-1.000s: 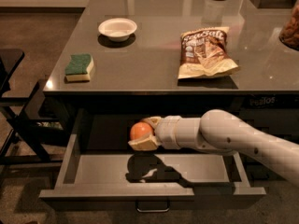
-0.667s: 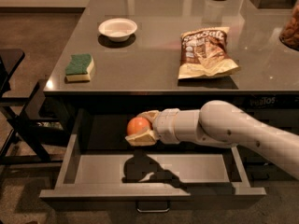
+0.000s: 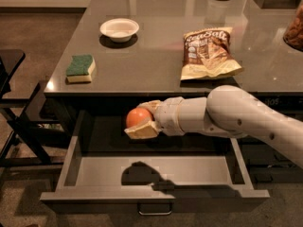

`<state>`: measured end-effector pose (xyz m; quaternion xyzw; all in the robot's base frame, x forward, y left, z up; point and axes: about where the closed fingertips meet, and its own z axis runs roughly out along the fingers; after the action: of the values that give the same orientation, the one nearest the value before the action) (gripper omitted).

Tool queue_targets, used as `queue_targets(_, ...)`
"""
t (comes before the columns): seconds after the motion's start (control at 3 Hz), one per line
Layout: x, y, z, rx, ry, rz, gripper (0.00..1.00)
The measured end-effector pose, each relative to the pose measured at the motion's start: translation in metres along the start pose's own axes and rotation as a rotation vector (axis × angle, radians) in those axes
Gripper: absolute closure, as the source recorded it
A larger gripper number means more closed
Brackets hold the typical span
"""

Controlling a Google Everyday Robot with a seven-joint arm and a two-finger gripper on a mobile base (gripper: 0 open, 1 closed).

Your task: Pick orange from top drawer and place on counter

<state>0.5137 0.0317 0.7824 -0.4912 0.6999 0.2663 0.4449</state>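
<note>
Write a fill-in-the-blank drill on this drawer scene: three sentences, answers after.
The claw grips the orange over the open ____.
The chip bag lies on the ____.
Beyond the green sponge stands a white ____.
Missing words: drawer; counter; bowl.

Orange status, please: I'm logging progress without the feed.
Gripper shut on orange, raised above open top drawer. Not yet on counter. Counter edge overhead; bowl, sponge, bag on top.
</note>
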Motion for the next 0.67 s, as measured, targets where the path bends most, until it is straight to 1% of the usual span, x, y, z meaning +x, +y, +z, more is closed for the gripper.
queue_targets(0.33,-0.02,0.006,-0.012,0.002,-0.015,-0.017,1.0)
queue_targets(0.67,-0.048,0.008,-0.028,0.028,-0.042,-0.069,1.0)
